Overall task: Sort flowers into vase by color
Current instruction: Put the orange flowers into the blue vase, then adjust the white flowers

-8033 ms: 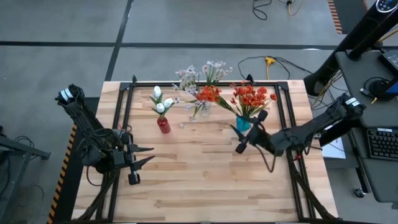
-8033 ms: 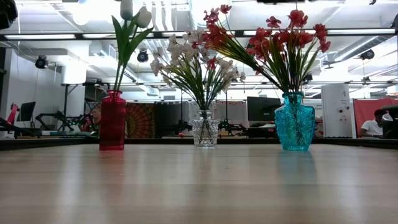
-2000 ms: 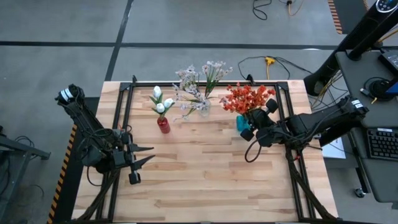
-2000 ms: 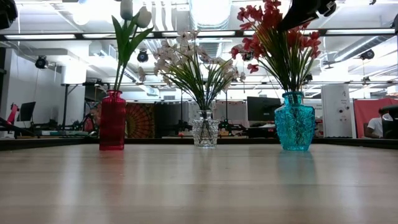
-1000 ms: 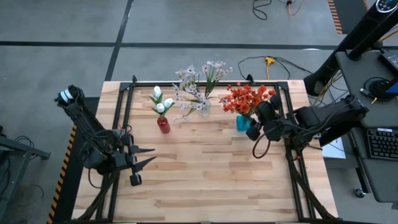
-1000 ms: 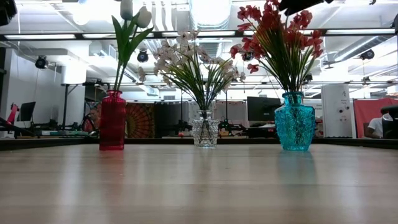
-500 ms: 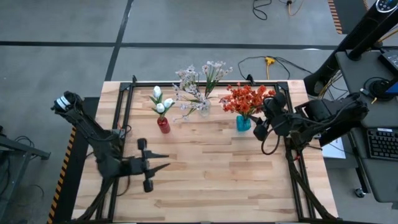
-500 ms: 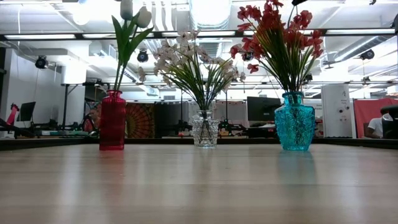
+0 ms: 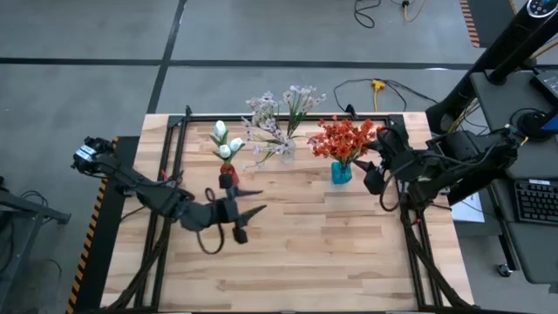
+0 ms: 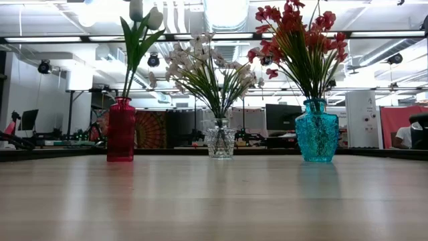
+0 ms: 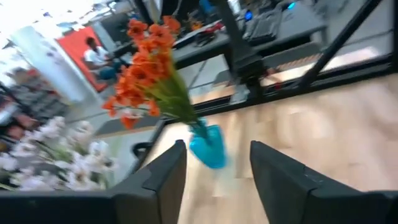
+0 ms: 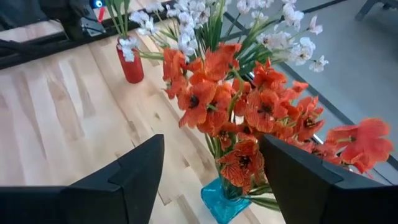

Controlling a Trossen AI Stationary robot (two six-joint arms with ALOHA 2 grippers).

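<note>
- Left gripper (image 9: 248, 212): it hangs over the middle of the table (image 9: 288, 262), just in front of the red vase (image 9: 229, 176). Its fingers (image 11: 163, 180) stand apart with nothing between them, and they touch nothing.
- Red vase: the white tulip buds (image 9: 225, 139) stand in it, on the left of the back row.
- Clear vase (image 10: 220, 138): in the middle, holding the pale pink-white sprays (image 9: 277, 118); no orange bloom shows among them.
- Blue vase (image 9: 341, 172): on the right, holding the orange-red blooms (image 9: 346, 137).
- Right gripper (image 9: 377, 166): it hangs just beside the blue vase at the table's right edge, jaws spread and empty, still right at the blooms.
- Step in hand, as I judge it: each colour appears to sit in its own vase, so the sorting looks done or nearly so. The next move probably calls for the left arm to reach further in, toward the red and clear vases.
</note>
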